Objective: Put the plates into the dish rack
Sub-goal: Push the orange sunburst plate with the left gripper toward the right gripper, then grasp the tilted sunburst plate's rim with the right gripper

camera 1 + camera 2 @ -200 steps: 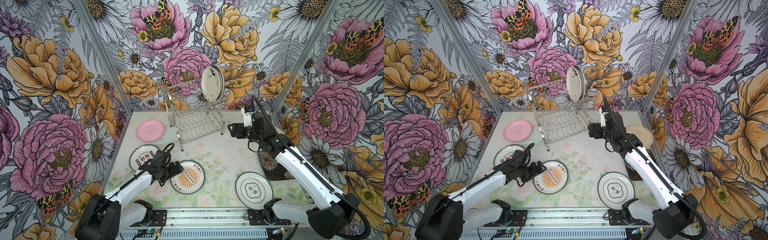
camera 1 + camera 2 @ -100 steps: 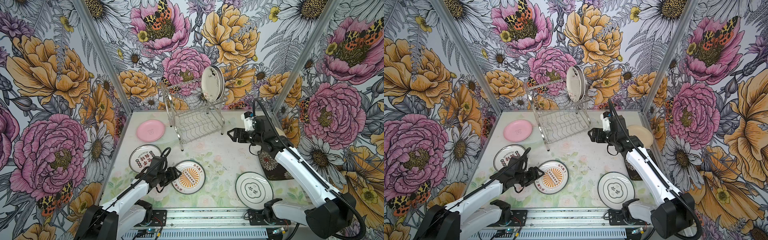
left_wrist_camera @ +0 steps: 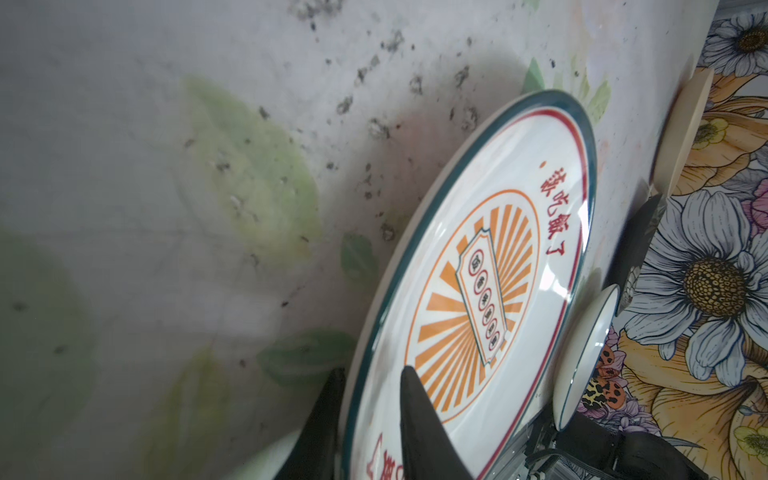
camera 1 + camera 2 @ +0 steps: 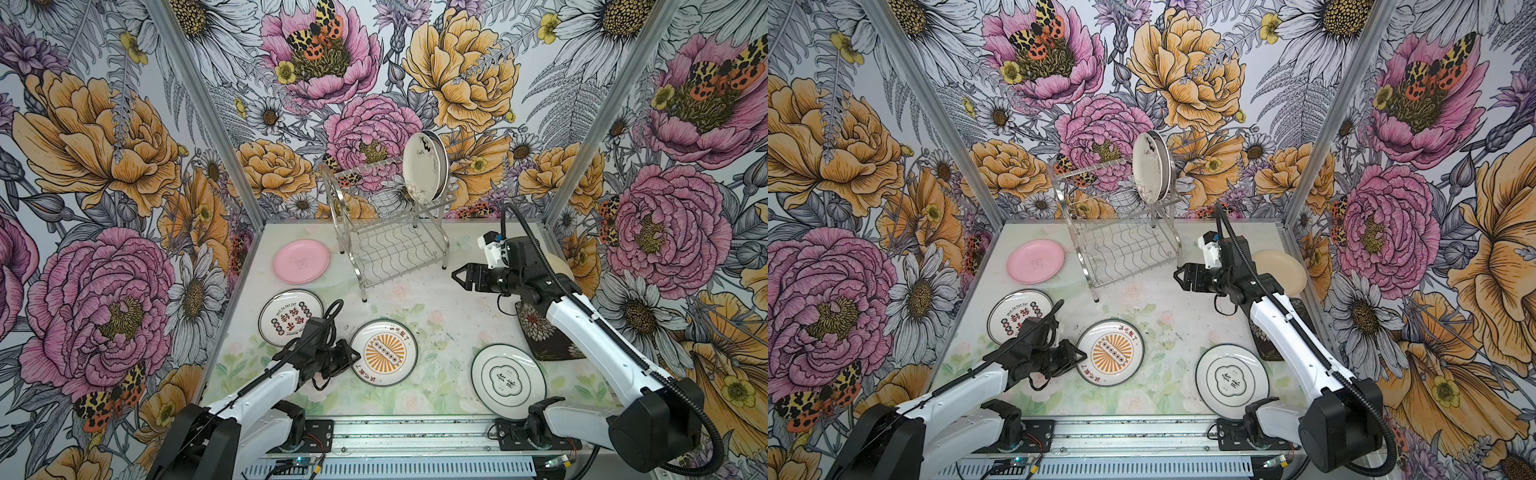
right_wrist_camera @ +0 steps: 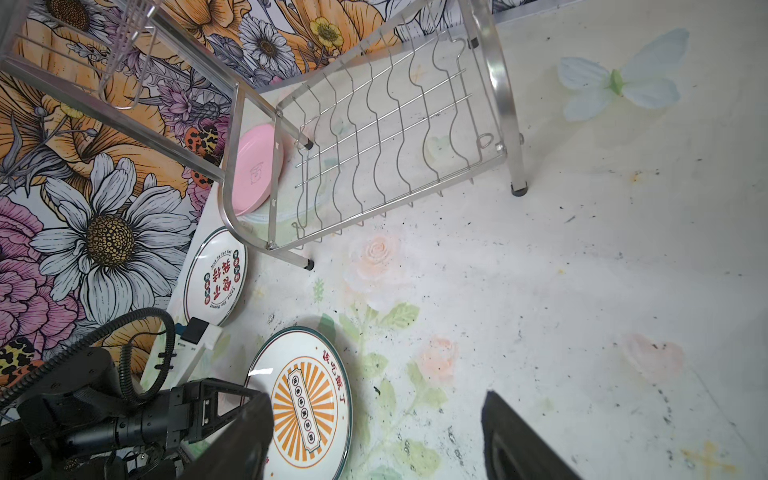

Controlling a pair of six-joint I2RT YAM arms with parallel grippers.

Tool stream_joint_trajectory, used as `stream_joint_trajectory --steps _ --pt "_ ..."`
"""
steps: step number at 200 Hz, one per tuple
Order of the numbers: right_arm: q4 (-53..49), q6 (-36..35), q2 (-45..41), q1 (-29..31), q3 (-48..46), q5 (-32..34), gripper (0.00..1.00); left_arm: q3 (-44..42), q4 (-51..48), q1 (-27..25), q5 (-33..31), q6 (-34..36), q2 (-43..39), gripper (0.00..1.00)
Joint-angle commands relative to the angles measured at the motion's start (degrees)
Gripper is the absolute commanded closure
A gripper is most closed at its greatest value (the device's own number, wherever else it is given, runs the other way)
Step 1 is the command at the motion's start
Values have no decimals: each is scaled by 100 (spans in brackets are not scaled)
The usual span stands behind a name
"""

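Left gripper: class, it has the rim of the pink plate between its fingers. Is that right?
No. The left gripper has the rim of the orange sunburst plate between its fingers, as the left wrist view shows; the pink plate lies apart, beside the dish rack.

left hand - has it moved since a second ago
Yes. In a top view the left hand has slid toward the front rail, away from the red-lettered plate, and now grips the left rim of the sunburst plate.
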Motion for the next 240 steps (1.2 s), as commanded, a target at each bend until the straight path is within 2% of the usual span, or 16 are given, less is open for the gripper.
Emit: stream_joint_trajectory --steps 1,40,127,186,209,240 --pt "82 -38 48 -47 -30 -172 21 -75 272 -25 191 21 16 82" --pt "80 -69 80 -91 -112 -262 21 -74 361 -24 301 0 25 100" --pt "91 -93 369 -132 -280 -1040 22 595 801 -25 870 -179 -295 100" --pt "109 -225 780 -23 -142 -1880 23 1437 1248 -47 1205 -203 83 100" --pt "135 -256 922 61 -70 -2173 26 1767 1370 -80 1358 -155 338 100" --pt "247 -230 1046 115 -28 -2534 37 2098 1573 -109 1536 -88 712 100"
